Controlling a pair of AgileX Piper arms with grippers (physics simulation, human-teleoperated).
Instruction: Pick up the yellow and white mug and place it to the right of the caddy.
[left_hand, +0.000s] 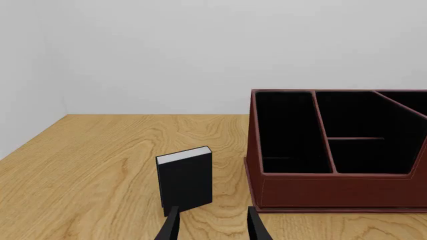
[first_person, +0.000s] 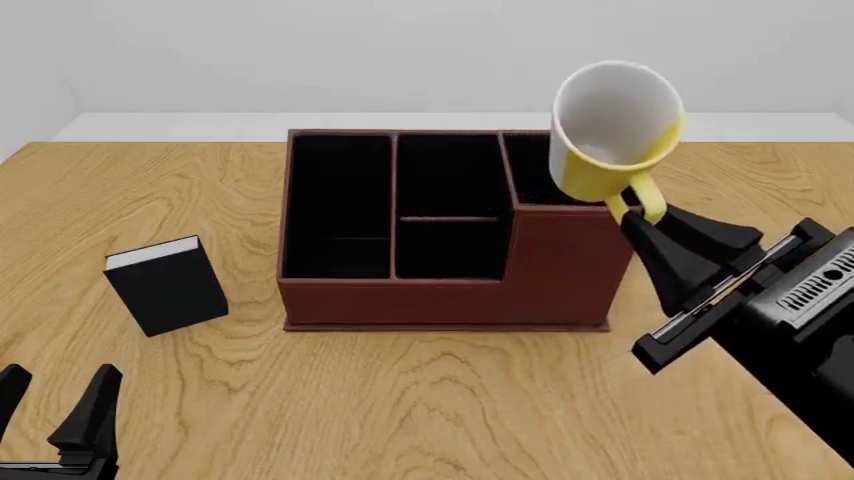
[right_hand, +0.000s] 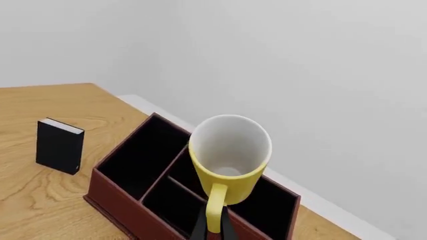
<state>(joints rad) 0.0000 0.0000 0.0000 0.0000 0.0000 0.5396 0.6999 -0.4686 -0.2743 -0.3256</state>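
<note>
The yellow and white mug (first_person: 617, 130) hangs in the air over the taller right end of the caddy (first_person: 441, 300), tipped so its white inside faces the front camera. My right gripper (first_person: 639, 217) is shut on its yellow loop handle (right_hand: 215, 207) from below. The right wrist view shows the mug (right_hand: 230, 155) above the reddish-brown caddy (right_hand: 120, 202), with the right gripper (right_hand: 213, 231) pinching the handle. My left gripper (first_person: 54, 405) is open and low at the near left, holding nothing. In the left wrist view the left gripper (left_hand: 212, 227) points between a black book and the caddy (left_hand: 333, 192).
A small black book with white pages (first_person: 167, 285) stands on the wooden table left of the caddy, also seen as the book (left_hand: 185, 177) and the book (right_hand: 60, 146). Bare table (first_person: 747, 180) lies to the caddy's right. A white wall rises behind the table's far edge.
</note>
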